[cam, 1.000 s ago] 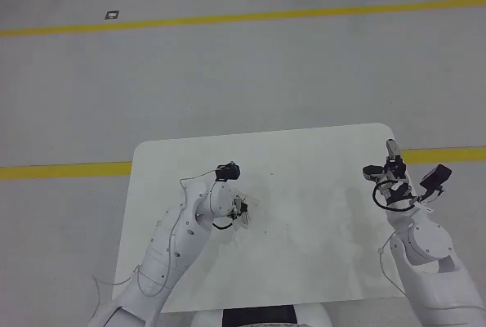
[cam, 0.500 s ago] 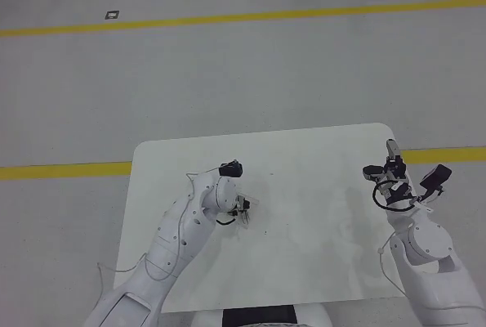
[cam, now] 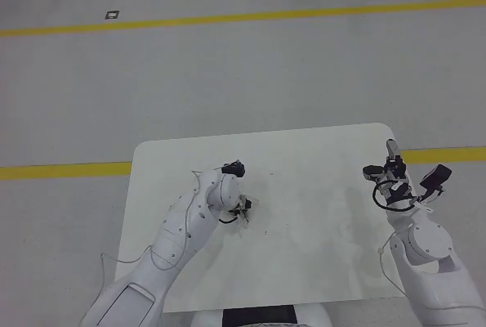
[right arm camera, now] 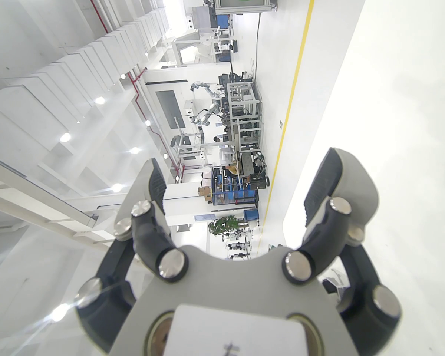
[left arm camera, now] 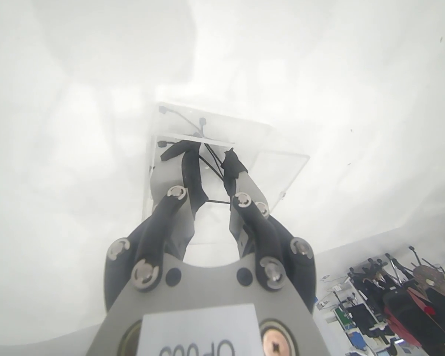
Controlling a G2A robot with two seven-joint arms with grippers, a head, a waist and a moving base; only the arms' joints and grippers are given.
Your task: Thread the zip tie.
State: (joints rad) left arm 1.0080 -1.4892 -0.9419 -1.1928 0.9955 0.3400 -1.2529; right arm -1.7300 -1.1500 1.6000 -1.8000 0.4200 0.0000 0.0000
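Observation:
A small clear plastic fixture (left arm camera: pixel 244 150) lies on the white table (cam: pixel 316 245), left of the middle, with thin black zip ties (left arm camera: pixel 211 157) on and across it. My left gripper (left arm camera: pixel 209 161) points down onto it, its black-tipped fingers (left arm camera: pixel 191 172) a narrow gap apart with tie strands running between them; it is open. From the top, this gripper (cam: pixel 241 206) covers most of the fixture. My right gripper (right arm camera: pixel 241 183) is open and holds nothing. It hangs by the table's right edge (cam: pixel 381 161), far from the fixture.
The table's front edge lies near the robot, its right edge under the right arm. Yellow floor lines (cam: pixel 55 171) run behind the table. Bare tabletop stretches between the two arms.
The left arm has swung slightly right and away from the robot's body, its wrist turning, while its gripper stays over the fixture. The right arm has not moved.

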